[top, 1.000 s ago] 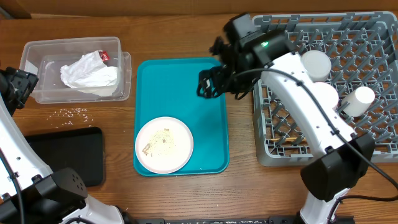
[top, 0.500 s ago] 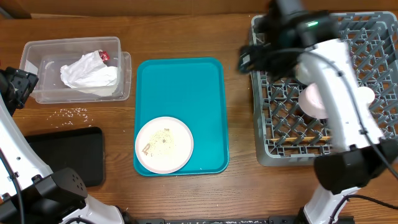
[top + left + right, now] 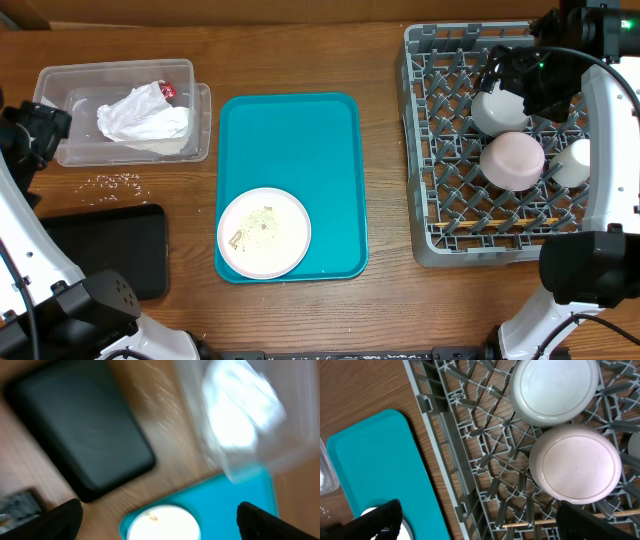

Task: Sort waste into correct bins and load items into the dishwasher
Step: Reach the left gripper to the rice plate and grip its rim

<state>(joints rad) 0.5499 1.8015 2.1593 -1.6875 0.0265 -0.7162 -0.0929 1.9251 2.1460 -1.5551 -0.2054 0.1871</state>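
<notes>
- Closest to me, one plate (image 3: 285, 245) lay on the teal tray (image 3: 300, 130). It had food crumbs (image 3: 258, 228) on it.
- One black tray (image 3: 100, 250) lay on my left.
- Rice grains (image 3: 118, 181) lay on the table just past it. They were too small and too many for me to count.
- In the near part of the one grey rack (image 3: 425, 150) I saw chopsticks (image 3: 500, 222). I could not tell if there were two.
- Deeper in the rack sat two upside-down bowls, the small pale bowl (image 3: 513, 160) and the pink bowl (image 3: 497, 108), and one white cup (image 3: 572, 163).
- My right gripper (image 3: 479, 506) hung over the rack, spread wide and holding nothing.
- My left gripper (image 3: 159, 506) was spread wide too, with nothing in it, beside the one clear tub (image 3: 60, 85).
- The tub held one napkin (image 3: 143, 118) and one red scrap (image 3: 167, 90).
- I think only the plate was left to load. The next move would be to tip its crumbs into a bin, then put the plate in the rack.
</notes>
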